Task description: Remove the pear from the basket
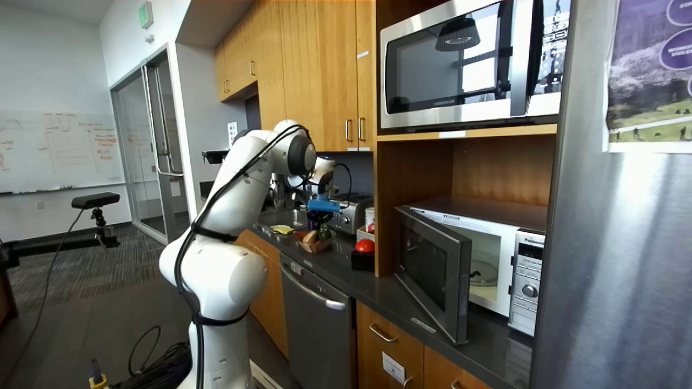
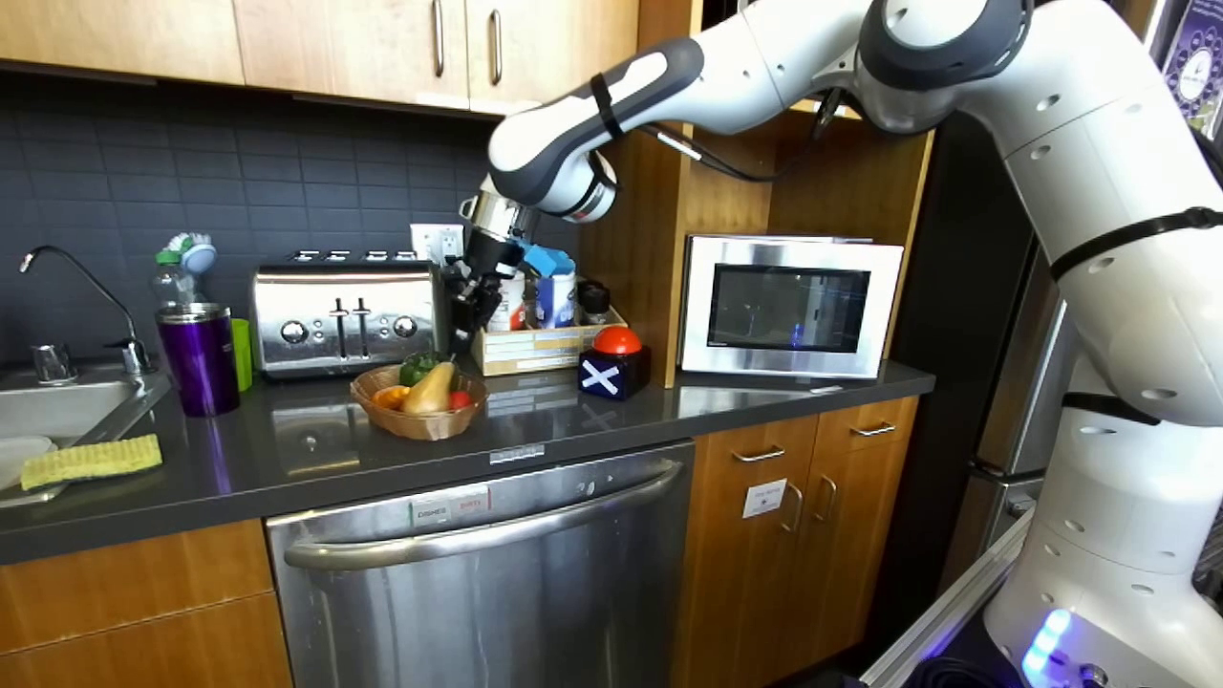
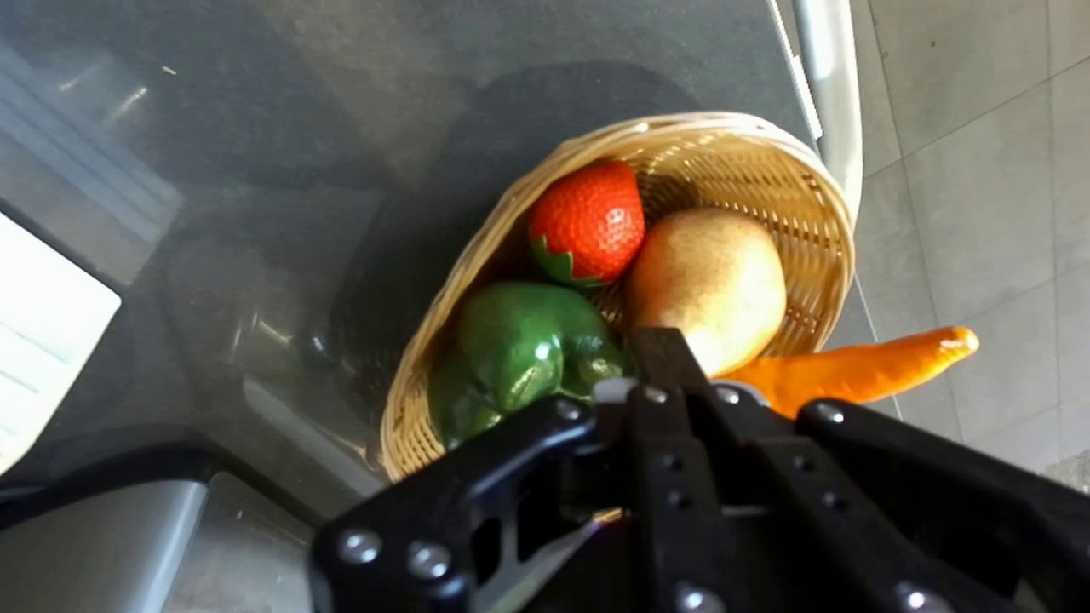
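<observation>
The yellow-tan pear [image 3: 711, 277] lies in the oval wicker basket [image 3: 826, 221] in the wrist view, beside a red strawberry [image 3: 592, 217] and a green pepper [image 3: 528, 340]. In an exterior view the pear [image 2: 432, 390] leans with its narrow end up in the basket [image 2: 425, 426]. My gripper [image 3: 664, 345] has its fingers together with nothing visible between them. It overlaps the lower edge of the pear in the wrist view. In an exterior view the gripper [image 2: 465, 330] is above and behind the basket, apart from the pear.
An orange carrot-like piece [image 3: 860, 370] sticks out over the basket rim. A toaster [image 2: 349, 320] stands behind the basket. A box of containers [image 2: 540, 352] and a red-topped button [image 2: 616, 358] stand to one side. A purple cup [image 2: 199, 363] and yellow sponge [image 2: 91, 462] are near the sink.
</observation>
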Controlling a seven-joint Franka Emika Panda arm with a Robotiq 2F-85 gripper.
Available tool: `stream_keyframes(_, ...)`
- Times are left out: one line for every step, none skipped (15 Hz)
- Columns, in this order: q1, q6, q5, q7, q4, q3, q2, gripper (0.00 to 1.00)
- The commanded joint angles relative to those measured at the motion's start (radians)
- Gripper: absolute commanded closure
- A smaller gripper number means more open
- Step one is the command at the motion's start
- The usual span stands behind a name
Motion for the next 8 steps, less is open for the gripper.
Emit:
stream_keyframes(0.004,0.002,-0.007,-0.012,0.019,0.0,0.011,1.0)
stream_keyframes(0.005,0.002,-0.007,-0.012,0.019,0.0,0.01,1.0)
stream_keyframes(0.005,-0.001,-0.006,-0.01,0.02,0.0,0.008,1.0)
stream_keyframes(0.007,-0.001,-0.007,-0.006,0.019,0.0,0.005,1.0)
stream_keyframes(0.009,-0.002,-0.008,-0.005,0.018,0.0,0.0,1.0)
stream_keyframes(0.014,-0.002,-0.013,0.0,0.018,-0.001,-0.005,1.0)
stream_keyframes(0.019,-0.006,-0.015,0.004,0.019,-0.001,-0.01,1.0)
stream_keyframes(0.027,-0.002,-0.023,0.01,0.022,-0.003,-0.015,1.0)
